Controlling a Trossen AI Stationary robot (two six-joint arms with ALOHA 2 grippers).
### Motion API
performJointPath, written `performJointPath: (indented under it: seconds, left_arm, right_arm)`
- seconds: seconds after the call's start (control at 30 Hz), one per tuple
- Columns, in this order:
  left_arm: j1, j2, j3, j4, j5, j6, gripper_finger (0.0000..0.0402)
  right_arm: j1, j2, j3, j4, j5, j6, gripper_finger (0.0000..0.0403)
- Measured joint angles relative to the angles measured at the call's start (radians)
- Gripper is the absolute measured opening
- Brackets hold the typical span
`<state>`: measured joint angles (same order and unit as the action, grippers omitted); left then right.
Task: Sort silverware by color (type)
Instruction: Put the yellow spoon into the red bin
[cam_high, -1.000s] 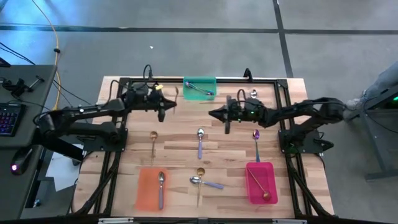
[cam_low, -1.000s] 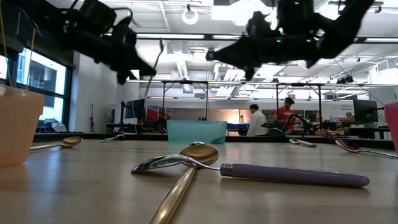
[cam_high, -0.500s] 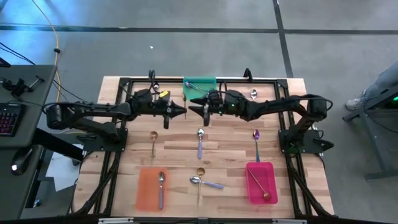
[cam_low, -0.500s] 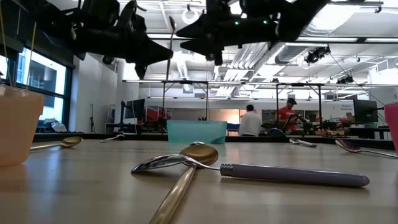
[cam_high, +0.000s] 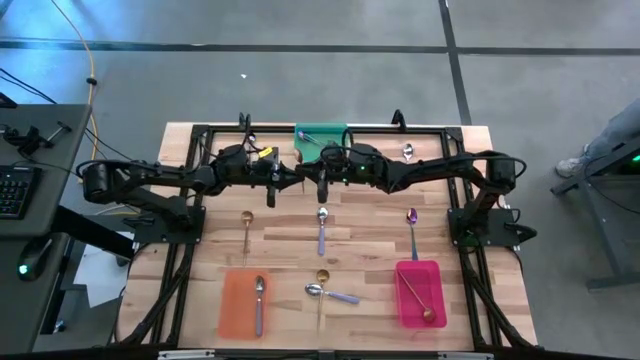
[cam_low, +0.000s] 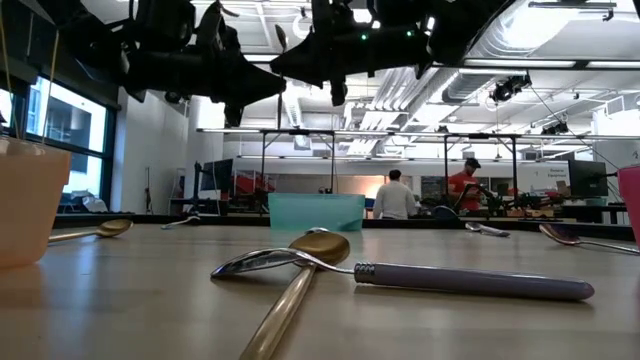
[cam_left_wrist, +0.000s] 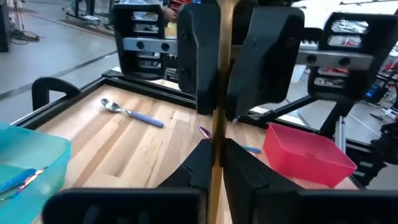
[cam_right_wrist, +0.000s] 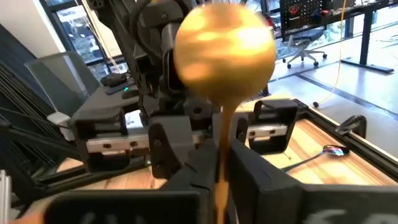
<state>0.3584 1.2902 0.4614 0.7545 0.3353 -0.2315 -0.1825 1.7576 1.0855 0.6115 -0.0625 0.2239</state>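
High view: both arms are meeting tip to tip over the far-centre of the table (cam_high: 290, 235), just in front of the green tray (cam_high: 320, 135). Left gripper (cam_high: 296, 176) and right gripper (cam_high: 308, 175) are facing each other with a gold spoon (cam_right_wrist: 225, 48) standing upright between them. Left wrist view is showing the left fingers (cam_left_wrist: 198, 163) closed on the spoon's handle, the right gripper's fingers flanking the same handle further up. Right wrist view is showing its own fingers (cam_right_wrist: 199, 158) pinching the handle too, bowl at the top. Both are gripping it at once, as far as I can tell.

Other spoons are lying on the table: gold one (cam_high: 246, 228), lavender-handled ones (cam_high: 321, 229) and (cam_high: 332, 293), purple one (cam_high: 412, 228). One is sitting in the orange tray (cam_high: 238, 300), a gold one in the pink tray (cam_high: 414, 276).
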Motion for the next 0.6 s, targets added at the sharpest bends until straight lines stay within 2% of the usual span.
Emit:
performJointPath:
  seconds: [0.23,0.37,0.6]
  left_arm:
    - [0.0,-0.001,0.0,0.004,-0.004,-0.002,0.0058]
    - [-0.002,-0.002,0.001,0.008,0.001,0.002,0.0081]
    - [0.0,-0.001,-0.053,0.017,-0.012,0.024,0.0102]
  right_arm:
    - [0.035,-0.015,0.049,-0.17,0.03,-0.06,0.0004]
    - [0.057,-0.08,0.078,-0.325,0.056,-0.071,0.0002]
    - [0.147,-0.225,0.08,-0.659,0.095,0.087,0.0001]
